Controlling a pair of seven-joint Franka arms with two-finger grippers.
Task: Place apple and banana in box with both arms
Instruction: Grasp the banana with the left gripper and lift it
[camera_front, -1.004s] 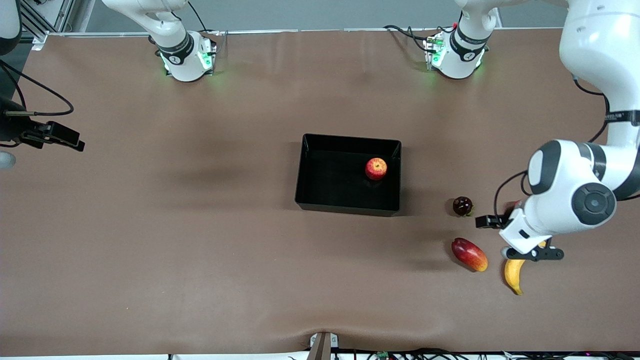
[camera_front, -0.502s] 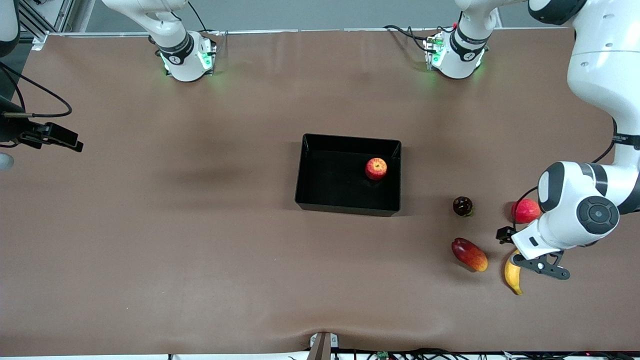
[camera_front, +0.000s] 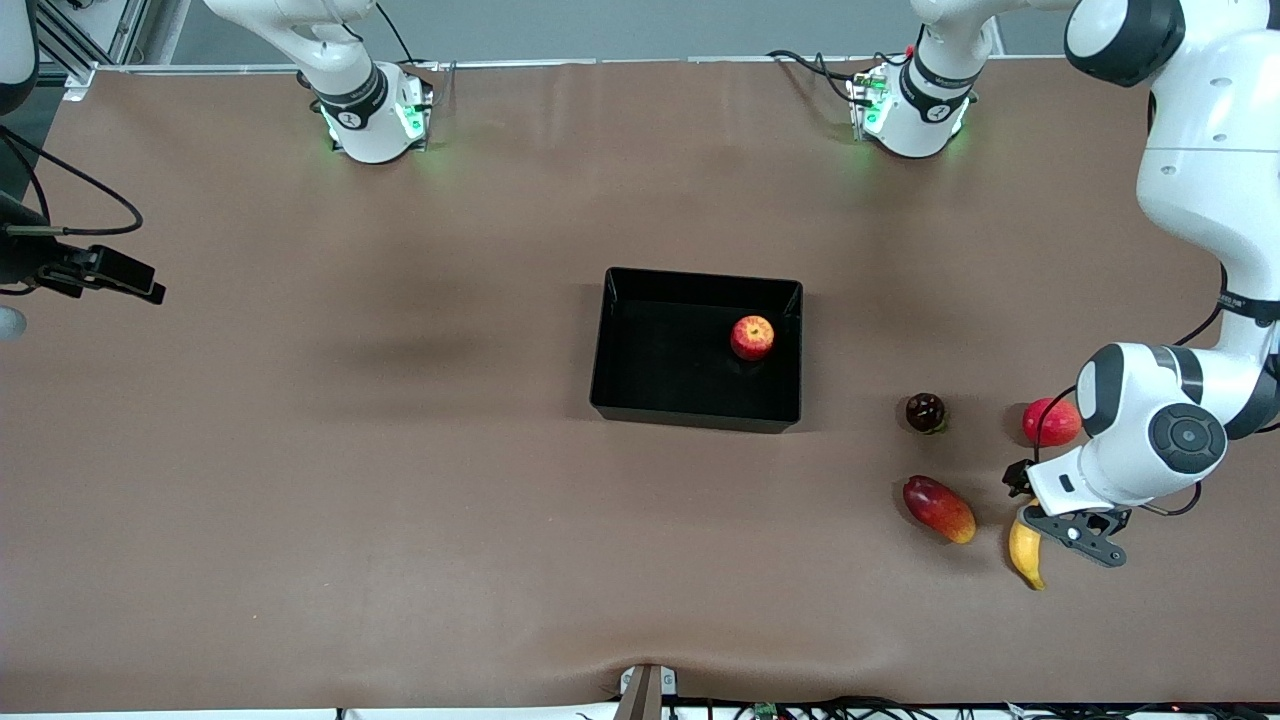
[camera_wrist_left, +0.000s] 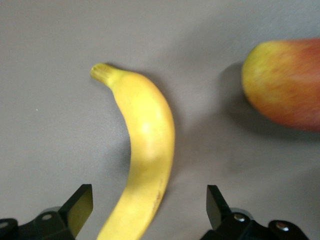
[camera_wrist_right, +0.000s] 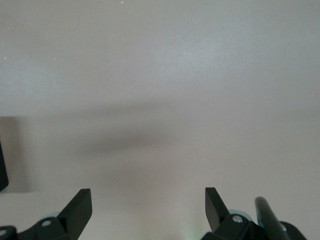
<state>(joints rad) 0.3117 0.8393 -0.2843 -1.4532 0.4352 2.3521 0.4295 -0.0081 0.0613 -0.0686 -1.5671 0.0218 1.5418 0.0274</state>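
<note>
The left gripper (camera_front: 1068, 528) hangs low over the banana (camera_front: 1025, 557) at the left arm's end of the bench (camera_front: 400, 480), its fingers (camera_wrist_left: 80, 204) spread wide on either side of the fruit and holding nothing; in the left wrist view the banana (camera_wrist_left: 145, 165) lies flat on the bench between the two fingertips, untouched by either. Taking the box (camera_front: 697, 408) as the landmark, the banana lies well apart from it, toward the left arm's end and nearer to the front camera. Just beside the banana, on the side toward the box, lies an oblong red-orange fruit (camera_front: 938, 509), also seen at the edge of the left wrist view (camera_wrist_left: 287, 82). A small dark round fruit (camera_front: 925, 412) sits between that one and the box, and a plain red round fruit (camera_front: 1050, 421) rests farther from the box, partly covered by the left arm's wrist. The apple (camera_front: 752, 337) already sits inside the box, close to the wall that faces the left arm's end. The right gripper (camera_wrist_right: 147, 205) waits well away from the box at the right arm's end, fingers apart and empty above bare bench.
</note>
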